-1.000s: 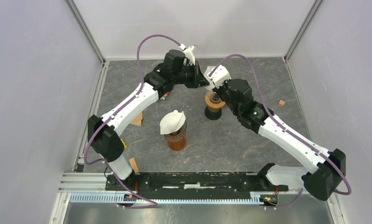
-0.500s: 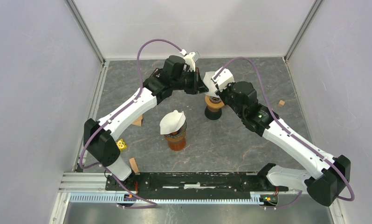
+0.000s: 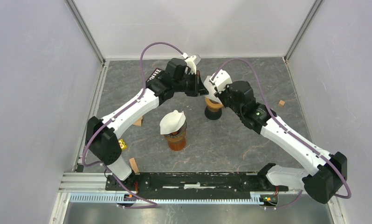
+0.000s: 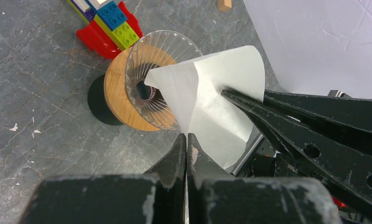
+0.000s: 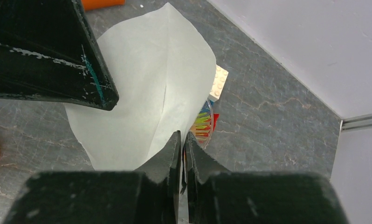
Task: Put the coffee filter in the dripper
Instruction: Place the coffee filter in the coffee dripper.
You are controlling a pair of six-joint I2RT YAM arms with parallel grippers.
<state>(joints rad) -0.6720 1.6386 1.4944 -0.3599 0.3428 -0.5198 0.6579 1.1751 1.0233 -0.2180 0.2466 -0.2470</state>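
The white paper coffee filter (image 4: 217, 102) hangs just above the dripper (image 4: 142, 93), a ribbed glass cone in a wooden ring on a black base. Its tip points at the cone's mouth. My left gripper (image 4: 187, 136) is shut on the filter's near edge. My right gripper (image 5: 183, 135) pinches the opposite edge, its jaws almost together with the paper (image 5: 147, 93) between them. In the left wrist view the right gripper's fingers (image 4: 277, 121) reach in from the right. From above, the dripper (image 3: 214, 106) stands under both grippers, which hide most of the filter.
An orange cup topped with white filters (image 3: 174, 128) stands in front of the dripper. Lego bricks (image 4: 109, 25) lie just behind the dripper. Small wooden blocks (image 3: 281, 103) (image 3: 134, 164) sit on the table. White walls close in the back and both sides.
Both wrists have moved slightly lower, keeping the filter pinched between them over the dripper. The orange cup has not moved.
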